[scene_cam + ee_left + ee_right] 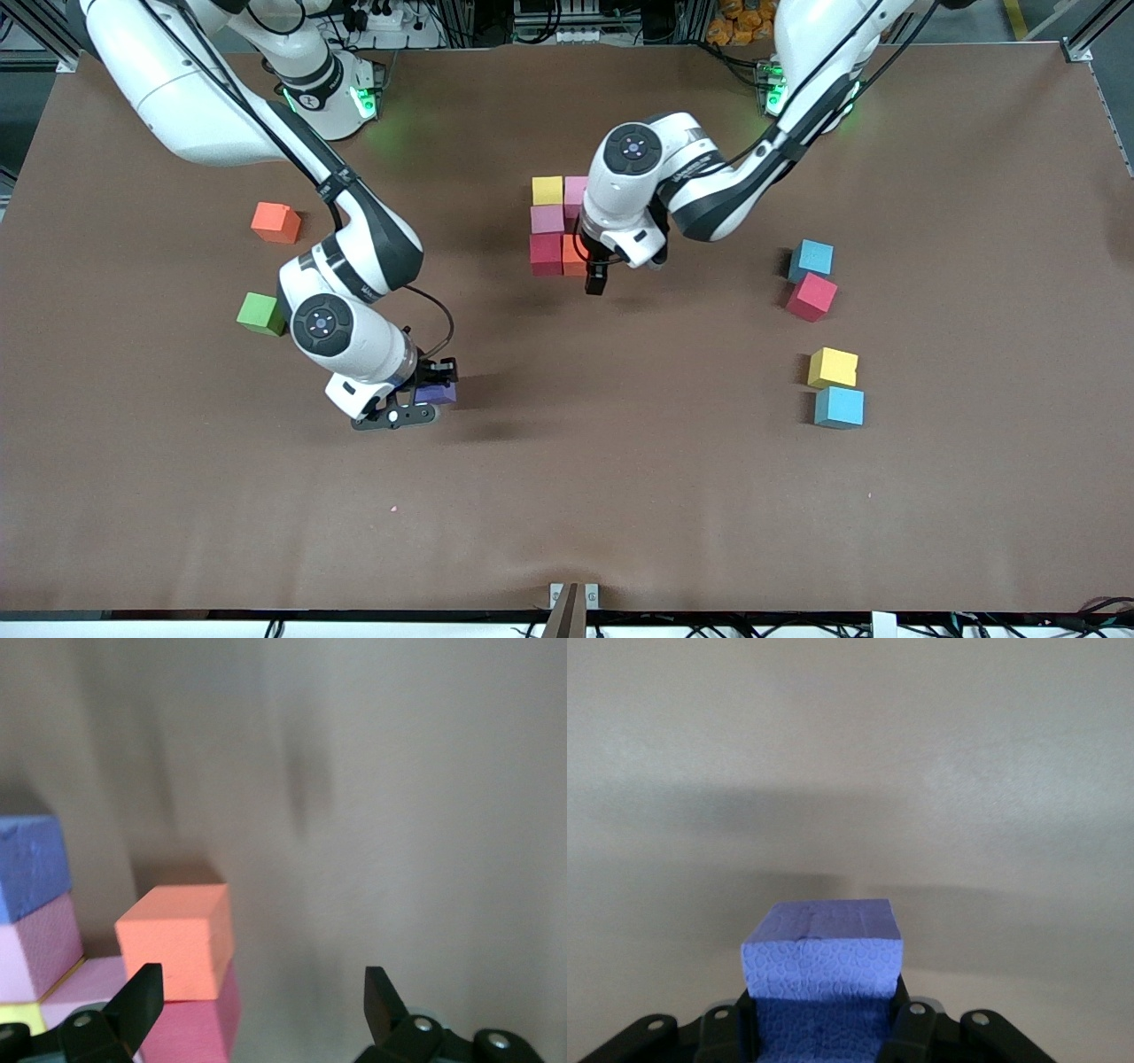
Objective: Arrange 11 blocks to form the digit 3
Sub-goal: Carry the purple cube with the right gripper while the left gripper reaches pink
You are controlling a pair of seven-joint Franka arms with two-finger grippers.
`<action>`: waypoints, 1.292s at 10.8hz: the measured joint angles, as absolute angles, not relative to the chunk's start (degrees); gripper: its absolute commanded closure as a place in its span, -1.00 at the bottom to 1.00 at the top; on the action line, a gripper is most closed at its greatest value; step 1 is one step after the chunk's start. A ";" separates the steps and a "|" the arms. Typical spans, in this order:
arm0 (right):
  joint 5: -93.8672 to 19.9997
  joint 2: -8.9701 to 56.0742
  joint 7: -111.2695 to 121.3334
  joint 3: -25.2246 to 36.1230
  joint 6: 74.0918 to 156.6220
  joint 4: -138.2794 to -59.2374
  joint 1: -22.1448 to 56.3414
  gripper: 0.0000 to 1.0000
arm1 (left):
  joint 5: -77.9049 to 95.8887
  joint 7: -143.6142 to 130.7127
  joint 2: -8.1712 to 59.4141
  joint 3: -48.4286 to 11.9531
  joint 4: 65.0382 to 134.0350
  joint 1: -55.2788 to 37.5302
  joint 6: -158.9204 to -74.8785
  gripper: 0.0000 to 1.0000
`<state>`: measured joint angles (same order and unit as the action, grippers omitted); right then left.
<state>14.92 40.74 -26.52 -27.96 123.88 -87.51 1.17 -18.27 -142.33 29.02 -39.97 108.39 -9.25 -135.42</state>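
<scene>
A cluster of touching blocks sits mid-table: yellow (547,190), pink (576,190), pink (547,219), red (546,253) and orange (574,255). My left gripper (595,279) hangs open and empty just beside the orange block. In the left wrist view its fingers (142,992) stand wide apart, with the orange block (174,939), red block (190,1028), a pink block (35,948) and a purple block (31,864) ahead. My right gripper (425,394) is shut on a purple block (437,393), low over the table toward the right arm's end. That block sits at the bottom centre of the right wrist view (821,966).
Loose blocks lie toward the left arm's end: light blue (811,260), red (811,296), yellow (833,367) and another light blue (839,407). Toward the right arm's end lie an orange block (275,222) and a green cube (260,314).
</scene>
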 measured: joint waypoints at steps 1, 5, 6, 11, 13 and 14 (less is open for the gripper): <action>14.89 40.76 -28.32 -27.99 123.88 -87.55 2.44 0.46 | -17.64 -138.62 27.49 -40.07 108.05 -7.51 -134.10 -1.00; 14.86 41.02 -41.87 -27.93 124.15 -87.98 9.77 0.47 | -11.79 -116.16 23.56 -39.34 105.31 -0.07 -126.95 -1.00; 14.83 41.26 -44.12 -27.89 125.14 -88.43 10.87 0.47 | -11.58 -111.04 23.27 -39.11 104.27 1.67 -124.94 -1.00; 14.79 43.64 -54.31 -27.95 131.91 -93.78 17.47 0.47 | -8.77 -86.42 22.39 -33.13 98.63 3.90 -115.11 -1.00; 14.79 43.67 -55.78 -28.14 131.85 -94.38 18.70 0.46 | -8.18 -74.39 21.30 -30.34 97.63 3.90 -111.28 -1.00; 14.79 43.66 -55.79 -28.33 131.22 -94.37 18.70 0.46 | -7.56 -67.41 20.52 -28.63 97.61 3.92 -109.99 -1.00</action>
